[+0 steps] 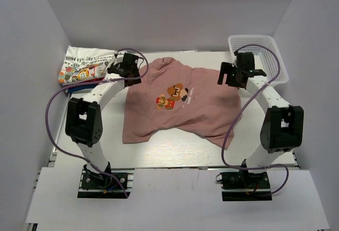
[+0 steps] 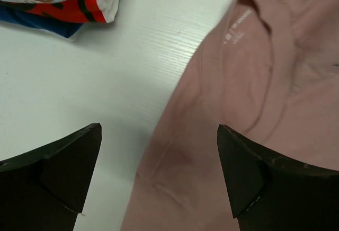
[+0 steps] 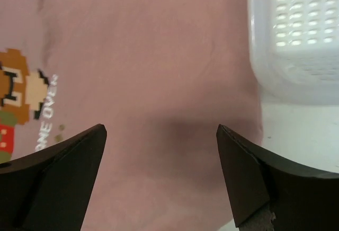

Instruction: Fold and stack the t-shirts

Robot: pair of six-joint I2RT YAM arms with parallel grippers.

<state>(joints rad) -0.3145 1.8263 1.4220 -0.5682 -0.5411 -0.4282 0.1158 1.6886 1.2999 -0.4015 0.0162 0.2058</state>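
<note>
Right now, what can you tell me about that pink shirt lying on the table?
The dusty-pink t-shirt looks like soft cotton. It lies unfolded and slightly rumpled on the white table, front up, showing a small pixel cartoon print with white lettering beside it. Its collar points toward the left side. One edge ends close beside the white mesh basket. The left claw and right claw hang open above it; nothing grips it.
</note>
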